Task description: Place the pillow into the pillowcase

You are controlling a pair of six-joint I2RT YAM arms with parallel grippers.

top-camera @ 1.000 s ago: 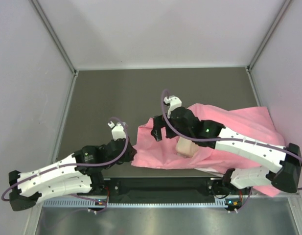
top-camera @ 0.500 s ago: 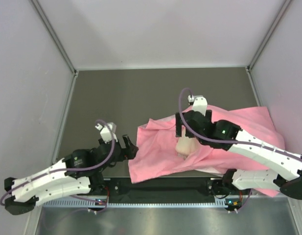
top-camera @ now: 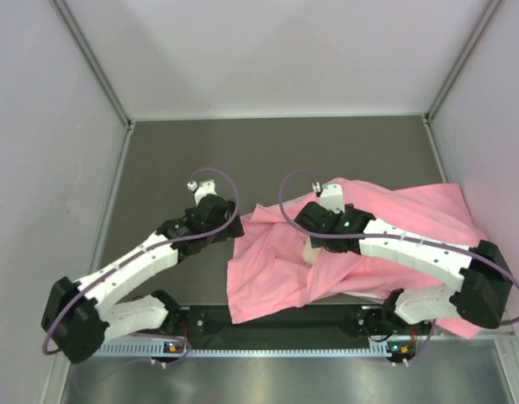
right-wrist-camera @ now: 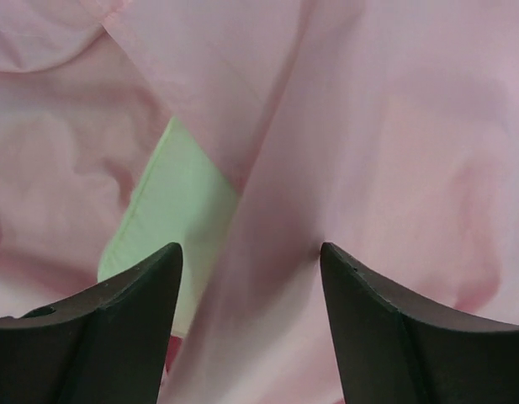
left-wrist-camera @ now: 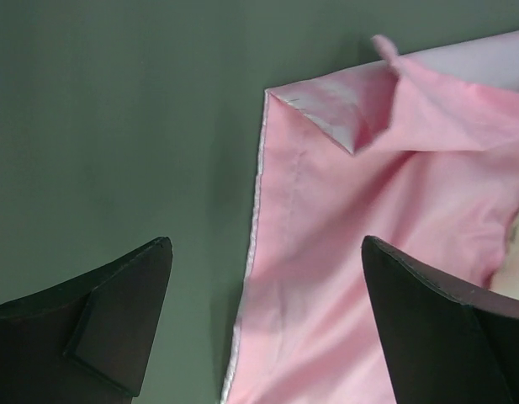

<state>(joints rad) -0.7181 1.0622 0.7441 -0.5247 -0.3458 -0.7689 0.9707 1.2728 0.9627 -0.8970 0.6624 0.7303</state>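
Shiny pink pillowcase (top-camera: 267,269), pale cream pillow (right-wrist-camera: 171,202), dark grey table (top-camera: 200,151)

No text, label, brand, number or sign can be read in any of the three views. The shiny pink satin pillowcase (top-camera: 276,261) shows only plain cloth. The exposed strip of the cream-white quilted pillow (right-wrist-camera: 168,220) is too small to make out any print.
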